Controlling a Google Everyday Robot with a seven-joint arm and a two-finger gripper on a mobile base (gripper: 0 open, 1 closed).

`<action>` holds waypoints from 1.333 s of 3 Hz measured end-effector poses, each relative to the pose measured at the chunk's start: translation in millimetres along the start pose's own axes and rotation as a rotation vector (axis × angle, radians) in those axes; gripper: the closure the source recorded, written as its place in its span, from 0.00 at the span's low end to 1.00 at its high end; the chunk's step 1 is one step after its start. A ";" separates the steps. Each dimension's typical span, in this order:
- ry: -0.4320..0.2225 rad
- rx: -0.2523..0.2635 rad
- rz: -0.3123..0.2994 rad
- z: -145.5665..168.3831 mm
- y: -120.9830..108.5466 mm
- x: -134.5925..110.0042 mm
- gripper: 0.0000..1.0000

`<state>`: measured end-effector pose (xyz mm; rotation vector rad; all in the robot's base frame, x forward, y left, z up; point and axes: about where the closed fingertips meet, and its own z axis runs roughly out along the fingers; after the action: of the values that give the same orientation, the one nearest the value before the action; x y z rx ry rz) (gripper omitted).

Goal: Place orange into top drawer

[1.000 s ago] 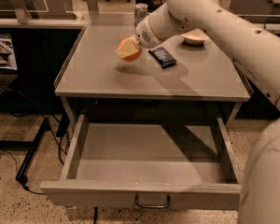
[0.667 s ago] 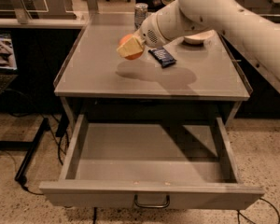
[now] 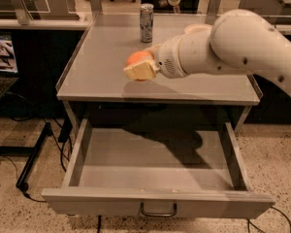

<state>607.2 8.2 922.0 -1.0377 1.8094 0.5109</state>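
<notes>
The orange (image 3: 137, 58) is a small round fruit held between the cream fingers (image 3: 140, 71) of my gripper (image 3: 140, 66). The gripper is shut on it and holds it above the grey tabletop (image 3: 102, 67), near its front edge and left of centre. My white arm (image 3: 233, 42) reaches in from the right. The top drawer (image 3: 155, 166) stands pulled open below the tabletop, its grey inside bare, with a curved metal pull handle (image 3: 158, 211) at the centre of its front. The orange is over the table, behind the drawer opening.
A tall drink can (image 3: 146, 23) stands at the back of the tabletop. A cream bowl (image 3: 196, 29) peeks out behind my arm at the back right. Cables and a black stand leg (image 3: 34, 161) lie on the speckled floor at the left.
The view has not shifted, so the table and drawer sit the same in frame. My gripper with the orange has moved toward the table's front edge, and my arm now hides the dark packet on the tabletop.
</notes>
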 end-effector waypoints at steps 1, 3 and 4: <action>-0.056 0.028 0.028 -16.3 40.3 18.0 1.00; -0.084 0.084 0.071 -44.3 71.0 40.6 1.00; -0.085 0.091 0.069 -42.1 72.2 38.0 1.00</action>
<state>518.1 1.6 900.8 -0.8817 1.7813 0.5018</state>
